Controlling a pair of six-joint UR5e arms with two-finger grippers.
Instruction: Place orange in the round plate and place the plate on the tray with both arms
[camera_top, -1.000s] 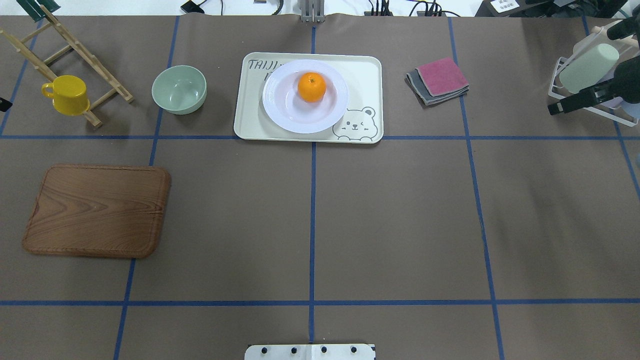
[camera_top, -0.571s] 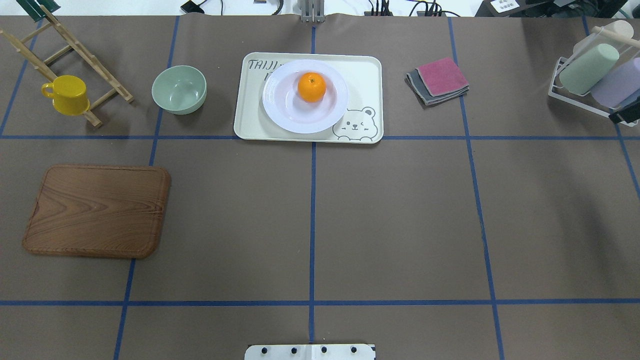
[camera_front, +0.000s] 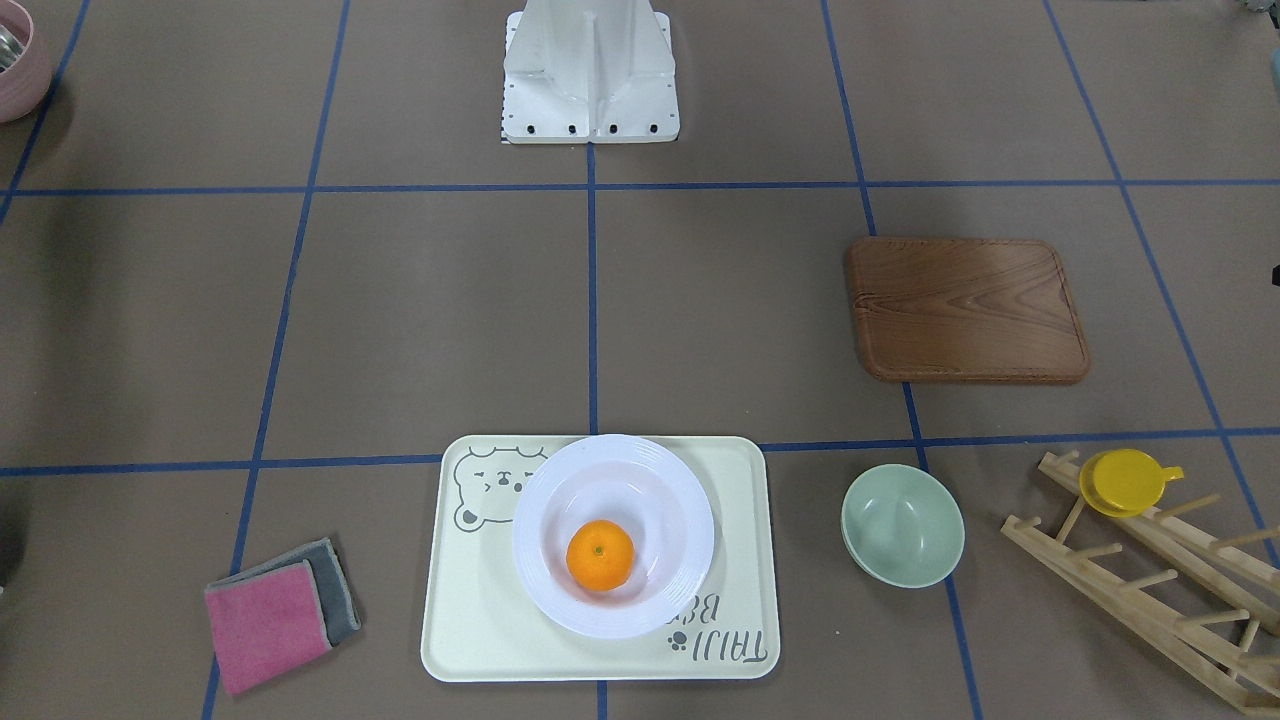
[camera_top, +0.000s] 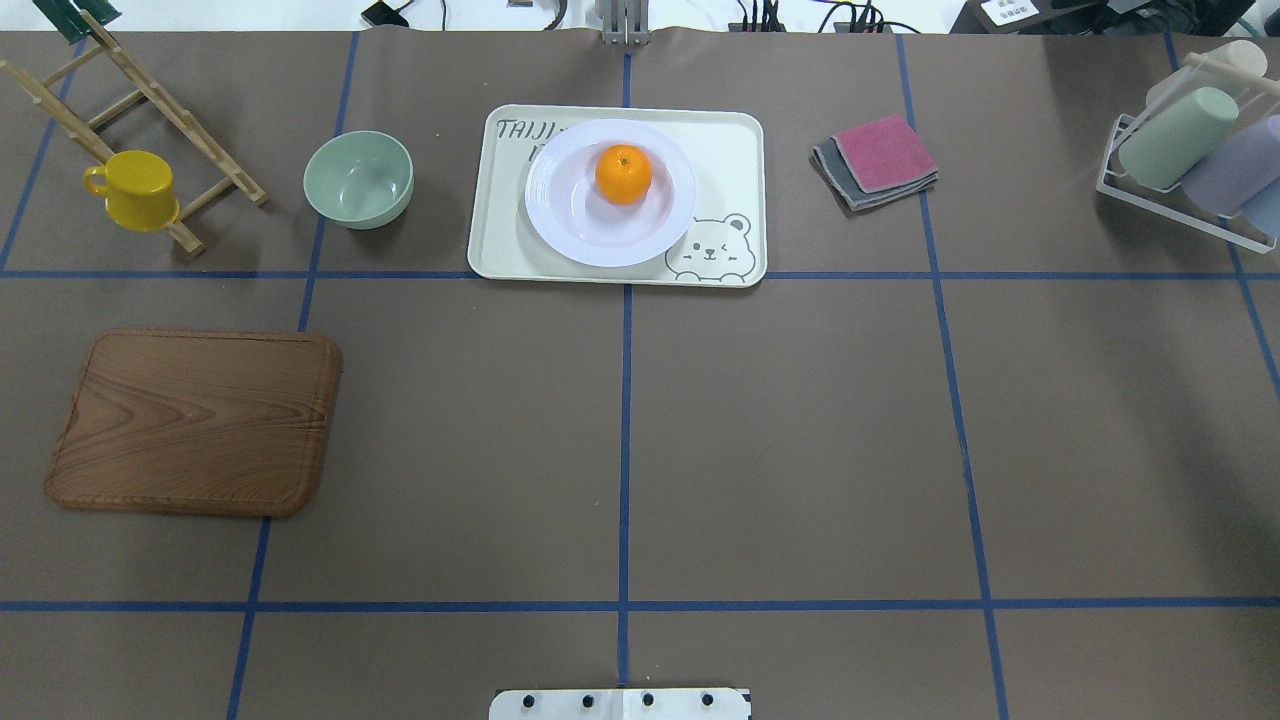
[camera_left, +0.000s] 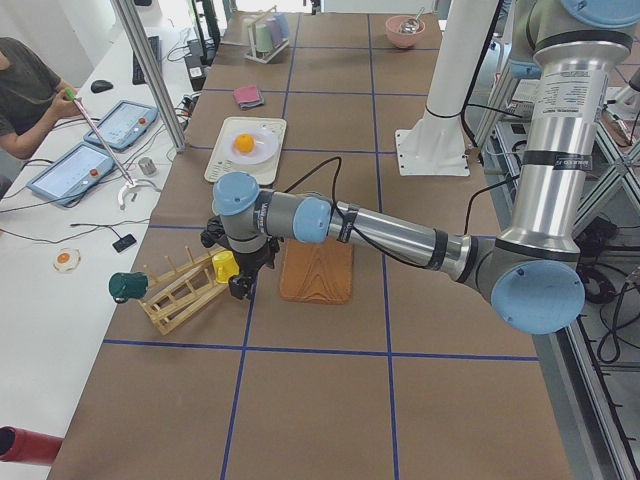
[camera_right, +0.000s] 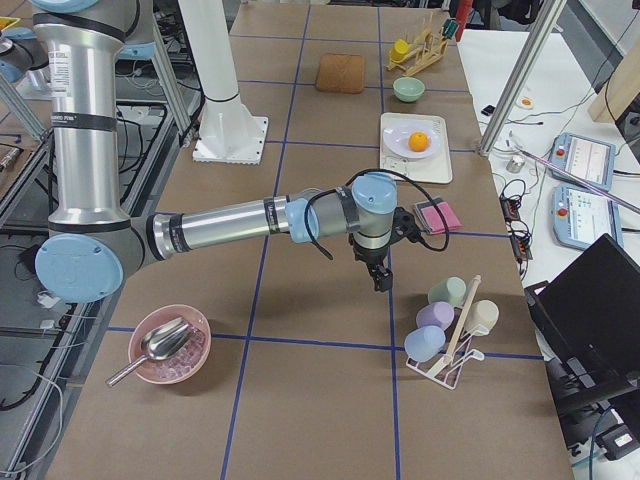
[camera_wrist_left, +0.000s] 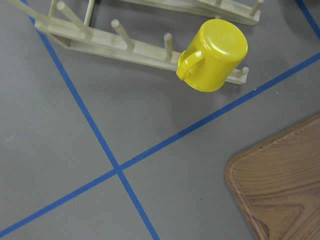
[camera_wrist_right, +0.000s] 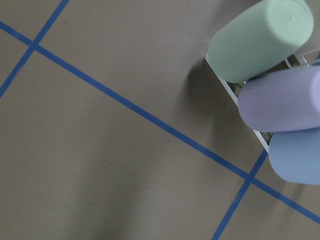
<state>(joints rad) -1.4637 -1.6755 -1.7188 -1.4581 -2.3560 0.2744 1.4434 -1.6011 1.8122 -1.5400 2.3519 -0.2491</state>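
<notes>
orange: the orange (camera_top: 623, 174) sits in the sunken centre of the round plate (camera_top: 545, 200), a little toward the rim farthest from the robot.
plate: it rests flat on the tray (camera_top: 500, 240), inside the tray's edges, covering part of the lettering.
tray's axis: its long side runs across the surface, left to right from the robot; it lies at the far middle, on the centre line.
left arm: the left arm (camera_left: 390, 225) reaches out to its own side; its wrist camera looks down on the yellow cup (camera_wrist_left: 215, 50) and a corner of the wooden board (camera_wrist_left: 280, 195).
right arm: the right arm (camera_right: 220, 225) hangs beside the rack of pastel cups (camera_wrist_right: 260, 40).
which is nearer: neither clearly; the tray lies between them, well apart from both.
jaws: shown only in the side views, so I cannot tell how far open either pair is.
judgement: both placements look done.
</notes>
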